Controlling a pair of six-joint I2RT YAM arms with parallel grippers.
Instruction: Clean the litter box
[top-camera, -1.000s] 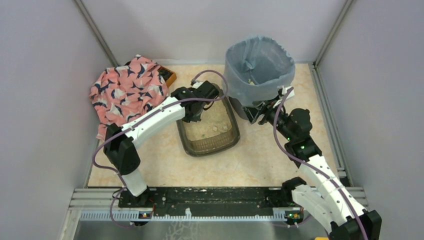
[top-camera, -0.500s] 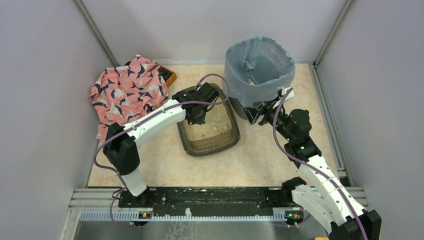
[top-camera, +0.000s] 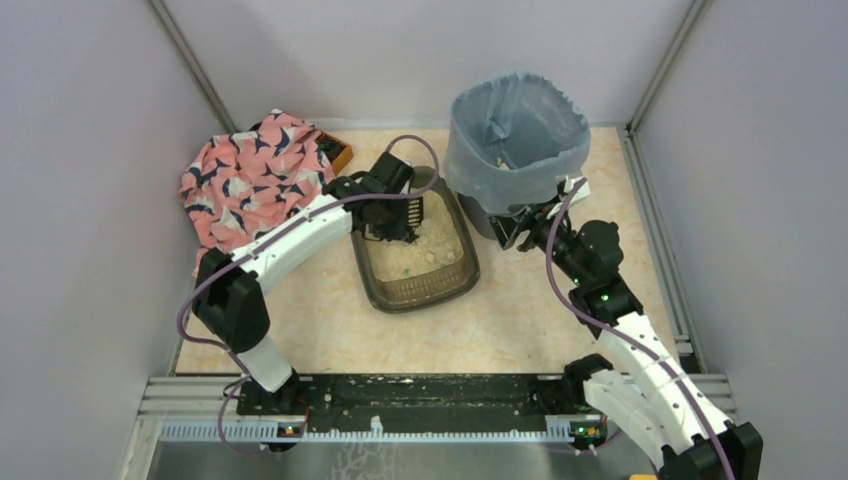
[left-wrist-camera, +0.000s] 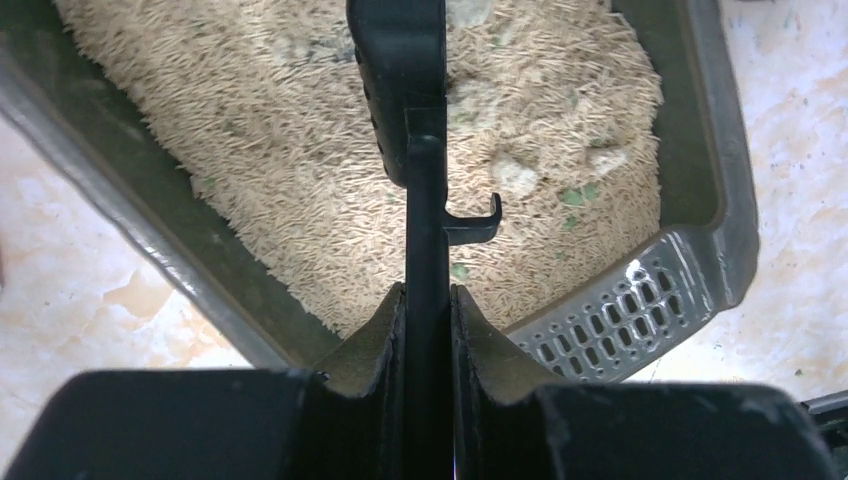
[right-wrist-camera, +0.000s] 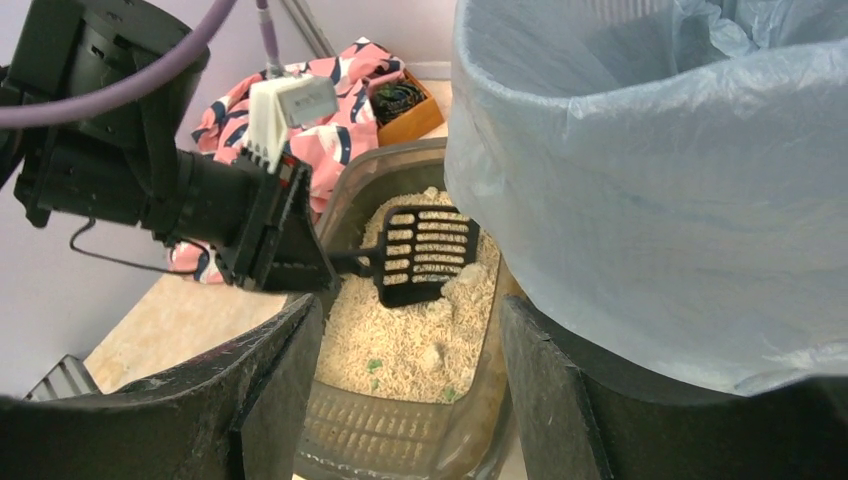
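Note:
The litter box (top-camera: 372, 282) is a dark tray of beige granules at the table's middle; it also shows in the left wrist view (left-wrist-camera: 700, 170) and the right wrist view (right-wrist-camera: 345, 205). My left gripper (top-camera: 392, 222) is shut on the handle of the black slotted scoop (top-camera: 413, 210), whose head rests on the granules at the tray's far end (left-wrist-camera: 395, 90) (right-wrist-camera: 428, 255). Pale clumps (left-wrist-camera: 515, 175) and green bits lie in the litter. My right gripper (top-camera: 512, 232) is open and empty (right-wrist-camera: 405, 400), high beside the round bin (top-camera: 515, 135), at the tray's right wall.
A pink patterned cloth (top-camera: 255, 180) lies at the back left, partly over an orange-brown box (top-camera: 342, 155). The bin's blue-grey liner (right-wrist-camera: 640, 170) fills the right of the right wrist view. Frame walls enclose the table on three sides.
My left wrist has swung left and back over the tray, and the scoop head now shows on the far litter. The right arm has not moved.

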